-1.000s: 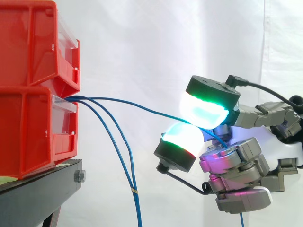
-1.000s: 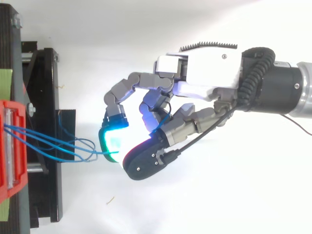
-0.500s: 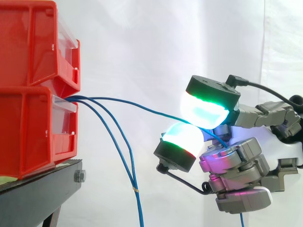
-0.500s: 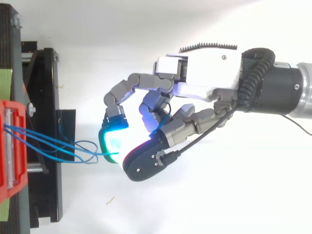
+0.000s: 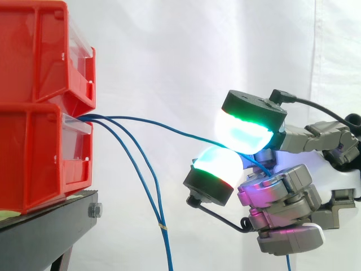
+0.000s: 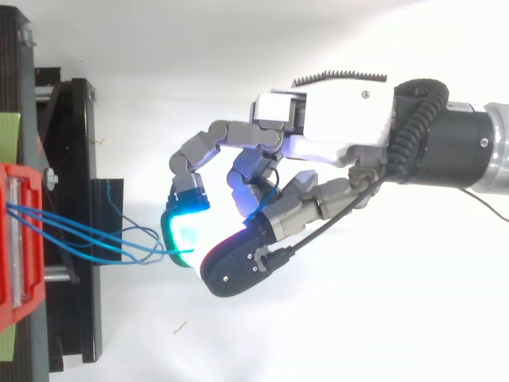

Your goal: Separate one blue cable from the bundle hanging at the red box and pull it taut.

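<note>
One blue cable (image 5: 163, 125) pinched by the robot hand (image 6: 342, 119); side-on, two slack cables (image 5: 161, 226) below.

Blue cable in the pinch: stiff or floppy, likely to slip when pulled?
Likely floppy: the blue cable curves slackly between red bin and hand. Thin against the rounded pads, so it may slip under a pull. The other cables droop downward, suggesting little stiffness.

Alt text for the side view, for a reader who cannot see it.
The hand pinches one blue cable between glowing fingertips, holding it out sideways from the lower red bin in a gentle curve. From the same bin the other blue cables hang down beside the black stand.
</note>
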Robot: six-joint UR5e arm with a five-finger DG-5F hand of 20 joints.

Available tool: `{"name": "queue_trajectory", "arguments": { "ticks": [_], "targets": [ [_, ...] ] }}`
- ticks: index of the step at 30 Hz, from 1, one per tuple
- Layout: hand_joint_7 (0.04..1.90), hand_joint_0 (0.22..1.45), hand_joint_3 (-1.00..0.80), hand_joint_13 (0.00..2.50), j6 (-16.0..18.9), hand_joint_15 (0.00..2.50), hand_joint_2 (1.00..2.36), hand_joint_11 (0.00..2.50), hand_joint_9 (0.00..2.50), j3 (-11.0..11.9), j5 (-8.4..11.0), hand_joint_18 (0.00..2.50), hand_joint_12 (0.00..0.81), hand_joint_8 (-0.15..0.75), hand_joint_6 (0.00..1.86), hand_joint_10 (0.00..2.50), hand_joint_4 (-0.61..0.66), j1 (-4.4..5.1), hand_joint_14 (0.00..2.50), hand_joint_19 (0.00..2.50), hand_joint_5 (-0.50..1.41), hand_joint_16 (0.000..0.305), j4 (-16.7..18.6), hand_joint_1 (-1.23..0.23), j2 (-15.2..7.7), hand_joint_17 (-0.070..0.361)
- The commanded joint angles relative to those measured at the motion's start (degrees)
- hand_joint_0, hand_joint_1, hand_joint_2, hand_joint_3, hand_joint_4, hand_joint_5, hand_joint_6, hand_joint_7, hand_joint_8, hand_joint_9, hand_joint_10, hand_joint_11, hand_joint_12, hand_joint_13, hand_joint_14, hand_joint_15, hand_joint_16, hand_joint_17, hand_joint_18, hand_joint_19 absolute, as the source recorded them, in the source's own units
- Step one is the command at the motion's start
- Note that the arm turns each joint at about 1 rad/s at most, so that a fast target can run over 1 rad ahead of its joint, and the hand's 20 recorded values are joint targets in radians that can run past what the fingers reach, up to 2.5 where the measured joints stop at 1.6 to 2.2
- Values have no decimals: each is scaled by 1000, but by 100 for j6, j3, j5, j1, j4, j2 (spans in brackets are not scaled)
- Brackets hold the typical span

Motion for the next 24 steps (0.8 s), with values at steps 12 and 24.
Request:
{"name": "queue_trajectory", "arguments": {
  "ticks": [12,24],
  "targets": [
    [1174,715,-255,914,0,1420,1015,1516,1001,2,0,1353,377,328,885,1173,-107,0,1882,1468,-190,42,0,-831,0,94],
    [1161,718,-254,911,0,1399,1015,1497,999,-7,0,1345,382,324,885,1168,-99,0,1875,1467,-189,41,0,-833,0,93]
  ]
}}
